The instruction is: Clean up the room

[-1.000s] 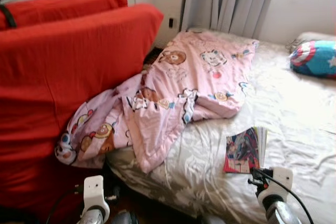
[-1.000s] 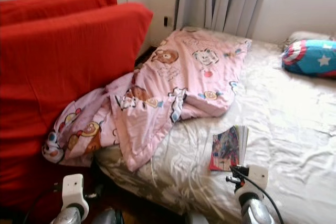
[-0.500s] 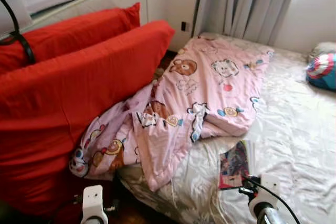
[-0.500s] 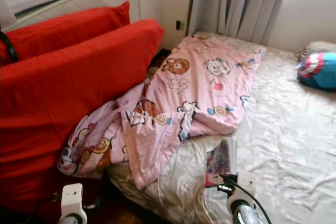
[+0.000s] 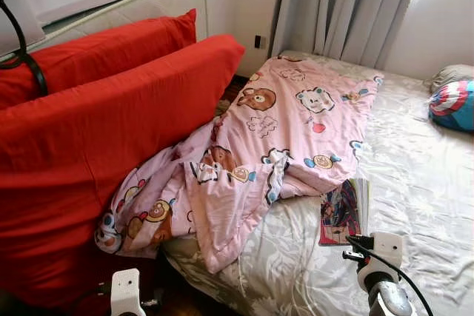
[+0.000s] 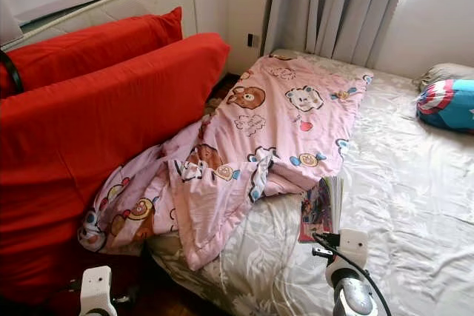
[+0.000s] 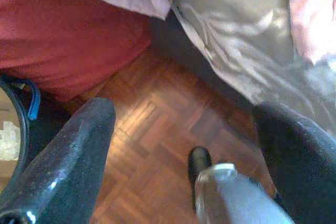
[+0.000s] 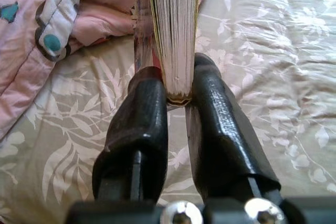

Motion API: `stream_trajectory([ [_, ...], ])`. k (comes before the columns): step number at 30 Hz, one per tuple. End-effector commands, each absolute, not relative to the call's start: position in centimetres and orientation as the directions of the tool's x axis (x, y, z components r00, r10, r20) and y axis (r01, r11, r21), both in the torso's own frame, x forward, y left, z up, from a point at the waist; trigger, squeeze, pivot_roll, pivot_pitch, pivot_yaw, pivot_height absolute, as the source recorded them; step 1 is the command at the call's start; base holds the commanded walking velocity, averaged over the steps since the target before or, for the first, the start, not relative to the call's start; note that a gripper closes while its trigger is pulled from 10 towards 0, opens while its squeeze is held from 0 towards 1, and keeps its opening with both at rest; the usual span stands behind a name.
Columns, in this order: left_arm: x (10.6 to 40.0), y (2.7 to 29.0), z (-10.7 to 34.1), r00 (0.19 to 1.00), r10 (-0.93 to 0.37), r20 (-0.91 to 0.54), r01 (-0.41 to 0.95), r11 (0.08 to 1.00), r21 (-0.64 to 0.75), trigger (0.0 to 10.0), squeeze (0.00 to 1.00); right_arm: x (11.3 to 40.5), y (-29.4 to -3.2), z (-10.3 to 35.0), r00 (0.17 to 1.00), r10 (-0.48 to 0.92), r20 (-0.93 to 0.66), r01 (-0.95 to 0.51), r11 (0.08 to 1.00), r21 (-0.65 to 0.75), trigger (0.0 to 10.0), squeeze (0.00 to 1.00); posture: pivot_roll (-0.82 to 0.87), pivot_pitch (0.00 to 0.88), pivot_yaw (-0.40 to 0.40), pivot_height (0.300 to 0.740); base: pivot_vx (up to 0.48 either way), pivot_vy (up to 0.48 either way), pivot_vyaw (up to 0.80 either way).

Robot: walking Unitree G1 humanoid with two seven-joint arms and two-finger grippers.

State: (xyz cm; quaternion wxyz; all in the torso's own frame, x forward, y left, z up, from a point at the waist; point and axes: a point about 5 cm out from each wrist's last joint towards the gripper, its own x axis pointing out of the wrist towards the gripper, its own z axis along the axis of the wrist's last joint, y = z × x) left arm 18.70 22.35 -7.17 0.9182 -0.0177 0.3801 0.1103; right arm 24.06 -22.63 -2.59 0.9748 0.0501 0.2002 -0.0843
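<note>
A thin colourful comic book [image 5: 342, 211] is held up above the pale bed sheet [image 5: 422, 183], near the edge of a pink cartoon quilt [image 5: 281, 131]. My right gripper [image 8: 177, 72] is shut on the book's [image 8: 173, 30] page edge, one black finger [image 8: 142, 114] on each side. Its white wrist mount [image 5: 378, 253] shows at the near side of the bed. My left gripper [image 7: 184, 114] hangs low beside the bed over wooden floor [image 7: 152, 129], open with nothing between its fingers.
The quilt spills off the bed's near left corner against big red cushions [image 5: 96, 131]. A blue star-patterned pillow [image 5: 453, 105] lies at the far right. Grey curtains [image 5: 348, 5] hang behind the bed. A dark gap runs between the cushions and the bed.
The whole picture has shifted as the camera moved. My right gripper stays shut on the comic book, which is now held closer to the quilt's edge.
</note>
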Motion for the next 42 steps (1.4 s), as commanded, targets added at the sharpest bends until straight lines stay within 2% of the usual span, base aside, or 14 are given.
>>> stream_trajectory([
  [1, 18.8, 21.9, -7.2, 0.683, 0.169, -0.71, -0.172, 0.983, 0.068, 10.0, 0.0, 24.5, -23.2, -1.9, 0.918, -0.177, -0.354, 0.21, 0.976, 0.056, 10.0, 0.0, -0.12, 0.0, -0.047, 0.74, 0.0, 0.0, -0.77],
  [8, 18.6, 22.3, -7.3, 0.674, 0.172, -0.718, -0.164, 0.983, 0.081, 10.0, 0.0, 24.4, -23.2, -2.0, 0.913, -0.179, -0.368, 0.211, 0.976, 0.05, 10.0, 0.0, -0.13, 0.0, -0.044, 0.74, 0.0, -0.288, -0.77],
  [16, 18.1, 23.0, -7.4, 0.664, 0.173, -0.728, -0.155, 0.984, 0.092, 10.0, 0.0, 24.6, -23.2, -2.0, 0.908, -0.197, -0.371, 0.232, 0.971, 0.051, 10.0, 0.0, -0.13, 0.0, -0.027, 0.74, 0.0, 0.0, -0.77],
  [30, 18.3, 22.3, -7.5, 0.661, 0.16, -0.733, -0.136, 0.986, 0.093, 10.0, 0.0, 24.1, -23.4, -2.2, 0.903, -0.216, -0.373, 0.251, 0.967, 0.048, 10.0, 0.0, -0.13, 0.0, -0.022, 0.74, 0.0, 0.0, -0.76],
  [42, 18.9, 21.8, -7.3, 0.665, 0.154, -0.731, -0.12, 0.988, 0.099, 10.0, 0.0, 24.3, -22.8, -2.2, 0.912, -0.192, -0.363, 0.226, 0.973, 0.054, 10.0, 0.0, -0.13, 0.0, -0.016, 0.74, 0.0, -0.177, 0.0],
])
